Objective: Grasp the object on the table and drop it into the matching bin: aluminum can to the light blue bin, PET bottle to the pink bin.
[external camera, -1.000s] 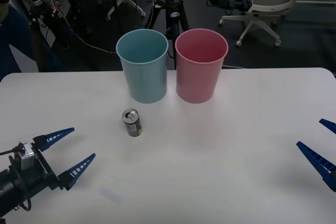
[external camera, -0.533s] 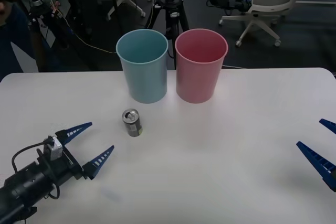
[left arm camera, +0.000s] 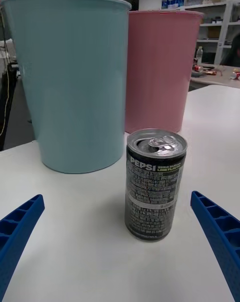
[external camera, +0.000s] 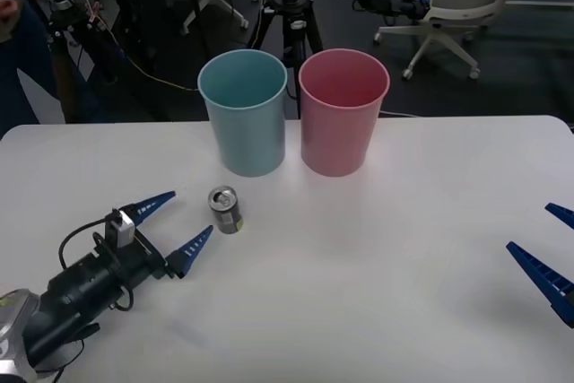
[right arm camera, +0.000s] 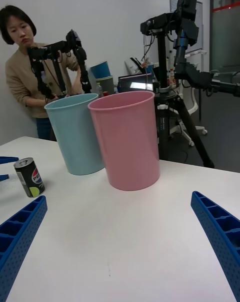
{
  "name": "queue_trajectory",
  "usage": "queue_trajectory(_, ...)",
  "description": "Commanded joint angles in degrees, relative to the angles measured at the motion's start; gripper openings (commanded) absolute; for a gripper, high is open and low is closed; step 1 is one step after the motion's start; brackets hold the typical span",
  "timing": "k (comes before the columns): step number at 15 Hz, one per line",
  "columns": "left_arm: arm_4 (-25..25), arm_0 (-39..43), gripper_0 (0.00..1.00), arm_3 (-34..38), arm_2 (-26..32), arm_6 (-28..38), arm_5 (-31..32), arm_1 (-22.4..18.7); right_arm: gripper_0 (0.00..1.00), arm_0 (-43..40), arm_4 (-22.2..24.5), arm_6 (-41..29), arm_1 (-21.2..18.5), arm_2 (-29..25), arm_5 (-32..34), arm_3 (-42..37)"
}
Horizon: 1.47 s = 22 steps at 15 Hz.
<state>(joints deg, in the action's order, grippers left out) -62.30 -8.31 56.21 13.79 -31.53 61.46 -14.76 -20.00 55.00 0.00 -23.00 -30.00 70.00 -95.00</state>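
Note:
A small dark grey aluminum can [external camera: 226, 210] with a silver pull-tab top stands upright on the white table [external camera: 377, 293], in front of the light blue bin [external camera: 244, 112]. The pink bin [external camera: 343, 111] stands right beside the blue one. My left gripper [external camera: 175, 221] is open, low over the table just left of the can, fingers pointing at it. In the left wrist view the can [left arm camera: 155, 183] stands close ahead between the spread fingertips, with the light blue bin [left arm camera: 70, 77] and pink bin [left arm camera: 160, 67] behind. My right gripper [external camera: 556, 253] is open at the table's right edge.
Behind the table's far edge are a tripod [external camera: 289, 6], cables and an office chair [external camera: 457, 2]. A person [right arm camera: 25, 77] stands beyond the table's far left corner. The right wrist view shows the can [right arm camera: 29, 177] and both bins across the table.
My left gripper has moved forward and to the right across the table, closing in on the can. The can, bins and right gripper have not moved.

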Motion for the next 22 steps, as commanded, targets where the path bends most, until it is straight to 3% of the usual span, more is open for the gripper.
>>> queue_trajectory(1, -0.1, -0.6, 1.00, -0.1, -1.5, -0.5, -3.0, 1.3, 1.00, 0.0, 0.0, 0.0, 0.0, 0.0, 0.0, 0.0)
queue_trajectory(9, 0.0, -1.6, 1.00, -0.1, -5.9, -0.9, -8.0, 4.5, 1.00, 0.0, 0.0, 0.0, 0.0, 0.0, 0.0, 0.0)
queue_trajectory(19, 2.5, -4.0, 1.00, -0.2, -11.5, -0.5, -14.8, 4.5, 1.00, 0.0, 0.0, 0.0, 0.0, 0.0, 0.0, 0.0)
queue_trajectory(21, 3.3, -4.0, 0.33, -0.2, -12.2, -0.3, -15.3, 4.5, 1.00, 0.0, 0.0, 0.0, 0.0, 0.0, 0.0, 0.0)
queue_trajectory(22, 3.5, -4.1, 0.08, -0.1, -12.2, -0.2, -15.3, 4.5, 1.00, 0.0, 0.0, 0.0, 0.0, 0.0, 0.0, 0.0)
